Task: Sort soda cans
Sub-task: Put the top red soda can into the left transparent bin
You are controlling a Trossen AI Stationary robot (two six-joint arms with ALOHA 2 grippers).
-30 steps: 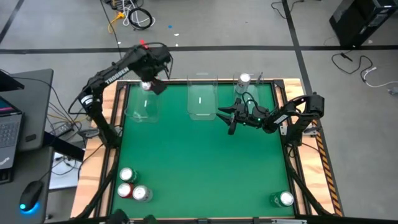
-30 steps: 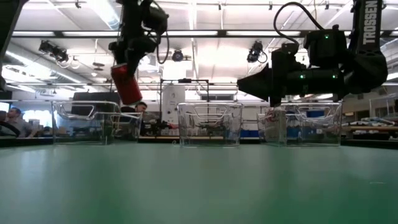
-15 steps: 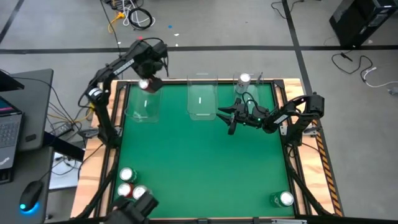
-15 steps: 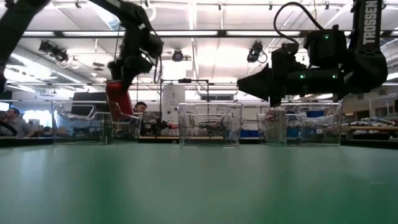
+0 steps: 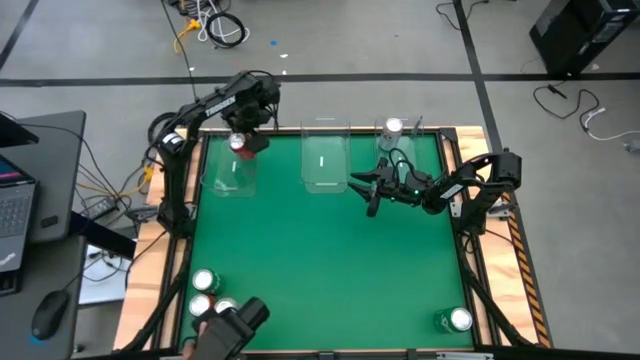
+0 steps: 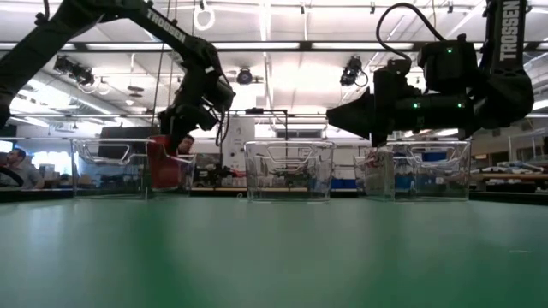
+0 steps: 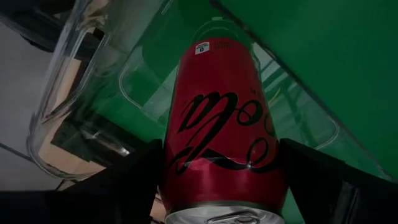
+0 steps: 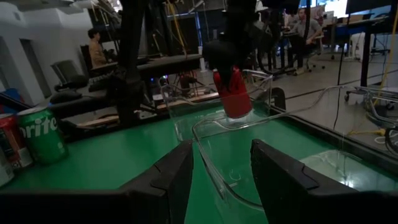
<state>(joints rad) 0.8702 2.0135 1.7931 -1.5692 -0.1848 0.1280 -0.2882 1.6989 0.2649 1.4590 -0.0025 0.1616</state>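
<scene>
My left gripper is shut on a red soda can inside the clear bin at the far left; the can also shows in the low view. My right gripper is open and empty, hovering above the table by the far right bin. A silver-white can stands in the far right bin. Three cans stand on their bases at the near left corner. A green can stands at the near right corner. My left gripper pinches the red can's two opposite sides between its two fingers, near the can's silver top end. The fingers come from above, pointing down. The can hangs nearly upright, low between the bin's walls; I cannot tell whether its base touches the bin's floor.
Three clear bins stand in a row along the far edge. A dark object reaches over the near edge beside the near-left cans. A green can and a red can show in the right wrist view. The green mat's middle is bare.
My left gripper has gone down with the red can into the far left bin, and the can has turned from tilted to nearly upright. A dark object has come in over the near edge by the near-left cans.
</scene>
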